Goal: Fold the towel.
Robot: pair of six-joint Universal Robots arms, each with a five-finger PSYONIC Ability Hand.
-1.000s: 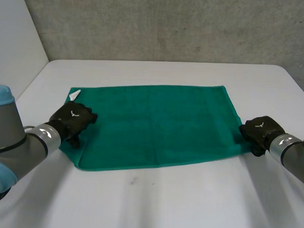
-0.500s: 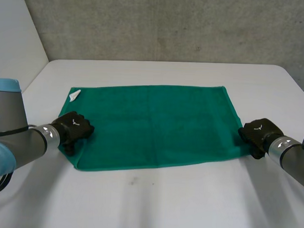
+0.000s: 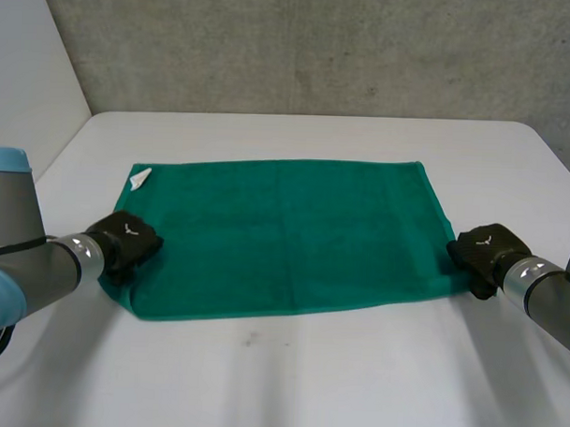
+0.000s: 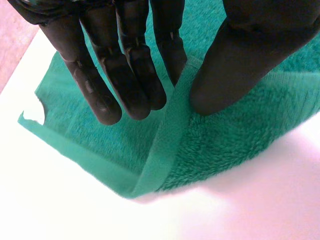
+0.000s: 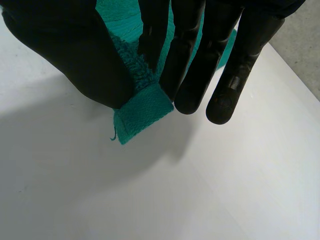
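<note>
The towel lies spread on the middle of the counter, its long edges running from 9 to 3 o'clock. The left hand sits on the towel's 9 o'clock edge, near the 8 o'clock corner, with the hem raised between its thumb and fingers. The right hand sits at the 4 o'clock corner, which is caught between its thumb and fingers. A small label sticks out at the 10 o'clock corner. A wall stands behind the counter at 12 o'clock.

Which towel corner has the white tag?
The far left corner of the towel, beyond the left hand: its tag sticks out. The other three show only green.
</note>
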